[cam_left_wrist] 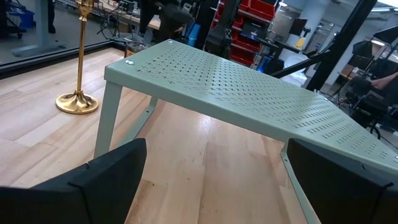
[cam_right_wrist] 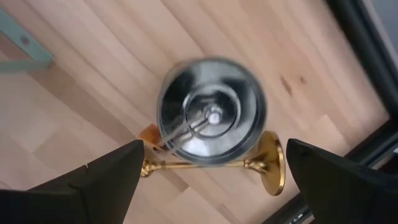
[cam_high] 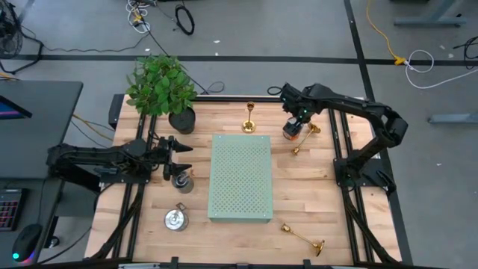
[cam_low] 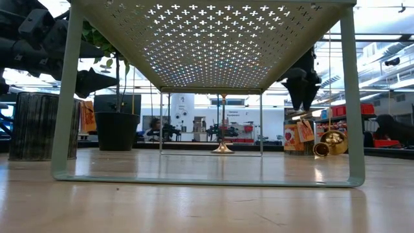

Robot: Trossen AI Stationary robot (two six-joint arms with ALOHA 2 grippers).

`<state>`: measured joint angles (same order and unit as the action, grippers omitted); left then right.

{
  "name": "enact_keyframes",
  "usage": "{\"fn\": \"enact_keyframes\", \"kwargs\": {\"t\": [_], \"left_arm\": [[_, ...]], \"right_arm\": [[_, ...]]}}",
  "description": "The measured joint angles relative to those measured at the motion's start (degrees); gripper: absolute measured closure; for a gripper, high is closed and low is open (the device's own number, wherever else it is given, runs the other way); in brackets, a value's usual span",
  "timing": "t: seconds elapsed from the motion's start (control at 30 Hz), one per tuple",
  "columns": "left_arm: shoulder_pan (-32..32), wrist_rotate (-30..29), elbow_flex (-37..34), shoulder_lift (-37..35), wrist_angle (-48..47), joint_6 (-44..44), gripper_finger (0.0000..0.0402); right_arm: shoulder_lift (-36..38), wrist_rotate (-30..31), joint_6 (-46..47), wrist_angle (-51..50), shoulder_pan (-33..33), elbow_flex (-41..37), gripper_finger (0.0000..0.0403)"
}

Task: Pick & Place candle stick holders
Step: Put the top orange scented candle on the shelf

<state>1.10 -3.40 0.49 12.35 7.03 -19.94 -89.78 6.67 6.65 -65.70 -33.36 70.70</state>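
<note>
Left tool (cam_high: 181,155) parked, fingers apart, beside green perforated metal rack (cam_high: 240,178). Right tool (cam_high: 293,127), fingers wide apart and empty, hovers over the silver tin beside the lying brass-gold candle stick holder (cam_high: 304,139) on the wooden bench (cam_high: 314,194). Suggest centring on stem, then dropping straight, avoiding the silver tin (cam_right_wrist: 211,112).

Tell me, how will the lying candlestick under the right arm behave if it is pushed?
The candlestick lies on its side, so its round flared base likely lets it roll in an arc. Its shiny metal probably slips in a grip. It looks stiff.
</note>
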Motion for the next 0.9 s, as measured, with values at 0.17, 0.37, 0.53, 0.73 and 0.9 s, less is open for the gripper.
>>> {"fn": "enact_keyframes", "kwargs": {"t": [0.17, 0.37, 0.53, 0.73, 0.9], "left_arm": [[0.00, 0.00, -0.02, 0.01, 0.00, 0.04, 0.0003], [0.00, 0.00, -0.01, 0.00, -0.01, 0.09, 0.0003], [0.00, 0.00, -0.02, 0.01, 0.00, 0.04, 0.0003], [0.00, -0.01, -0.02, -0.01, -0.01, 0.04, 0.0003], [0.00, 0.00, 0.00, 0.00, 0.00, 0.09, 0.0003]], "right_arm": [[-0.02, -0.72, 0.34, 3.04, 0.02, -4.05, 0.0004], [-0.02, -1.58, 0.39, 6.05, 0.02, -5.75, 0.0004], [-0.02, -1.20, 0.16, 7.86, -0.08, -5.75, 0.0004], [-0.02, -1.20, 0.20, 9.89, -0.45, -5.75, 0.0004], [-0.85, -0.88, -0.06, 9.87, -0.79, -5.73, 0.0004]]}}
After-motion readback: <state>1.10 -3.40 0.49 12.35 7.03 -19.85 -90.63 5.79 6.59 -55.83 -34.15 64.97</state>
